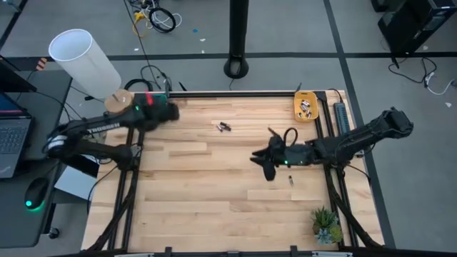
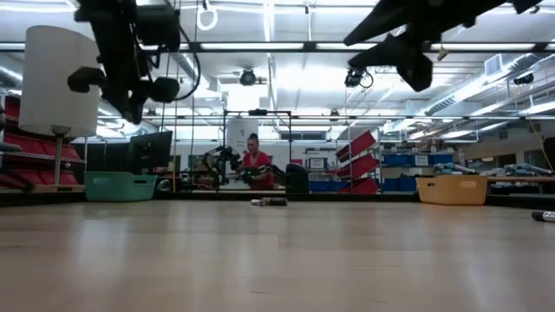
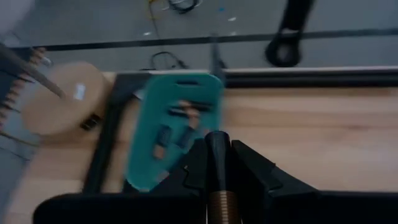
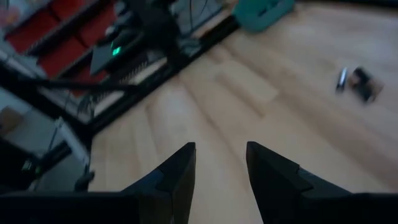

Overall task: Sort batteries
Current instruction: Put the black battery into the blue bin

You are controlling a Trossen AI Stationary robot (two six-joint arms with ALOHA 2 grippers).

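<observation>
Seeing a slim dark held battery (image 3: 217, 148) pinched between the left fingers (image 3: 249, 163), long axis running out along them, tip pointing forward. Judging it a battery by shape only, since no markings are showing. Hanging right over the near edge of the teal tray (image 3: 146, 124), where several small dark and coppery batteries are already lying. Turning on that one relation for the coming move: tray directly under the fingertips, so needing little more than opening the left gripper (image 1: 170, 112) at the tabletop's far left corner.

Noting the loose trio (image 1: 224, 127) lying mid-tabletop (image 1: 214, 207), two dark and one silvery, touching or nearly so, long axes roughly across the width. Sitting between the two arms, somewhat nearer the right gripper (image 1: 258, 163), and lying ahead of and off to one side of its fingers (image 4: 180, 168), which are standing apart and holding nothing. Spotting a single battery (image 1: 291, 180) lying just beside the right arm, behind its fingertips, long axis pointing toward the near edge. Finding more batteries resting in the orange tray (image 1: 298, 107) at the far right corner.
</observation>
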